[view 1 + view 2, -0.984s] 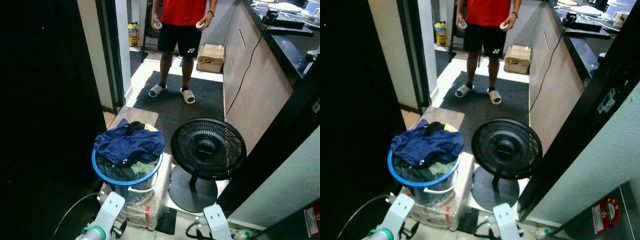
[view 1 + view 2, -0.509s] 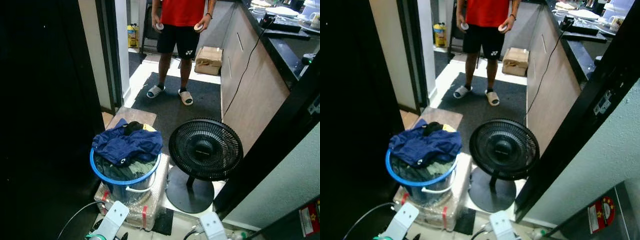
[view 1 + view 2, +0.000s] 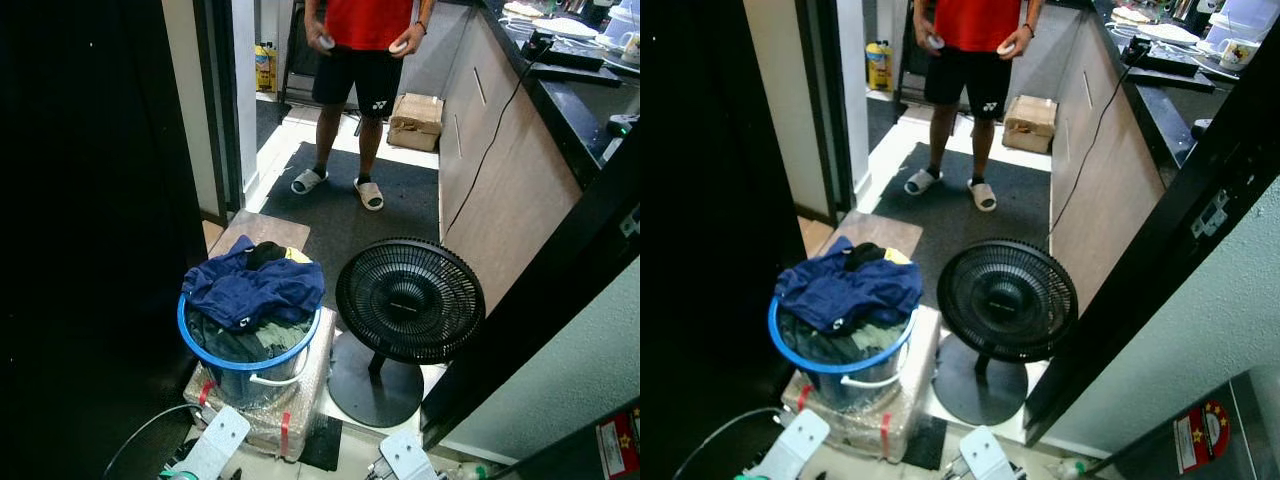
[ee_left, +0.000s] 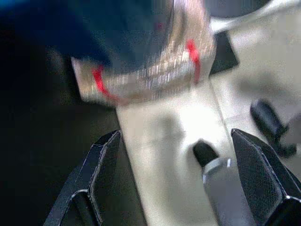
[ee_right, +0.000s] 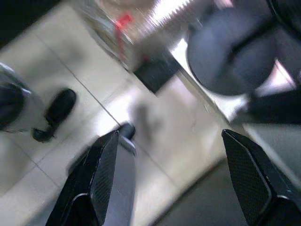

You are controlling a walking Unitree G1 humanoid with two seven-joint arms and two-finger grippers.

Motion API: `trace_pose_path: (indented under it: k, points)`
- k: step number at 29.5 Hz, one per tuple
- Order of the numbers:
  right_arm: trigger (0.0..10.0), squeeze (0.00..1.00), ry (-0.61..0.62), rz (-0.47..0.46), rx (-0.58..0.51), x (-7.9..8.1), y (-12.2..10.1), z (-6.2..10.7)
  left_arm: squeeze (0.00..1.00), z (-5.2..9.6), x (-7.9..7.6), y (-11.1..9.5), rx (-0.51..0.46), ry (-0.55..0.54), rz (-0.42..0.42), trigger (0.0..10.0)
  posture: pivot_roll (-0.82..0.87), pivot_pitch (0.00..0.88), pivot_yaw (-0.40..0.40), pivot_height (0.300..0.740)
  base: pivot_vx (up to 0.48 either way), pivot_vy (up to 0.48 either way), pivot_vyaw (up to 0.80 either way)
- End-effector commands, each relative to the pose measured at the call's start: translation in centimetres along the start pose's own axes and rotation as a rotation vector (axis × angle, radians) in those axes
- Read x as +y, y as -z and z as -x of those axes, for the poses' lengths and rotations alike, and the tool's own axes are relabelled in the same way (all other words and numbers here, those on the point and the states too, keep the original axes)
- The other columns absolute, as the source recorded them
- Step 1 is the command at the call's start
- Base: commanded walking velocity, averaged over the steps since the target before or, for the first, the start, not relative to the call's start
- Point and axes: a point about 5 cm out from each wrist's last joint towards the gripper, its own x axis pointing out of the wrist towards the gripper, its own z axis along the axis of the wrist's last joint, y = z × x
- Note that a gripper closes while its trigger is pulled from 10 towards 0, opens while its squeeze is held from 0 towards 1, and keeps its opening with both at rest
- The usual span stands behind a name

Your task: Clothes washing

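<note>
a blue laundry basket (image 3: pixel 250 352) sits on a bubble-wrapped box (image 3: pixel 262 405) on the floor, heaped with a navy garment (image 3: pixel 252 288) and other clothes. a black floor fan (image 3: pixel 408 302) stands just beside it. both arms hang low; left gripper (image 4: pixel 188 186) and right gripper (image 5: pixel 174 183) have fingers spread wide, holding nothing, above pale tiles. a person (image 3: pixel 360 60) in red top stands beyond on a dark mat (image 3: pixel 375 225).
</note>
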Motion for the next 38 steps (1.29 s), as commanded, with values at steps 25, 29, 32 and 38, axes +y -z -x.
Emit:
trace_pose_path:
  k: [25, 29, 32, 38]
  points:
    - [10.0, 0.00, 0.125, -0.248, -0.359, -2.6, -6.3, -0.6, 0.00, -0.6, 1.5, -6.1, -0.312, 0.012, 0.081, 10.0, 0.06, 0.000, 0.042, 0.740, 0.000, 0.000, 0.00]
    - [10.0, 0.00, 0.290, -0.478, -0.307, -4.9, -4.6, -0.1, 0.00, -0.5, 3.3, -5.5, -0.272, -0.066, 0.160, 10.0, 0.06, 0.000, 0.041, 0.740, 0.000, 0.000, 0.00]
    - [10.0, 0.00, 0.290, -0.478, -0.307, -4.9, -4.6, -0.1, 0.00, -0.5, 3.3, -5.5, -0.272, -0.066, 0.160, 10.0, 0.06, 0.000, 0.041, 0.740, 0.000, 0.000, 0.00]
    - [10.0, 0.00, 0.700, -0.351, -0.032, -9.2, 0.0, 2.5, 0.00, -0.5, 4.4, -4.7, -0.215, -0.137, 0.223, 10.0, 0.05, 0.000, 0.038, 0.740, 0.000, 0.000, 0.00]
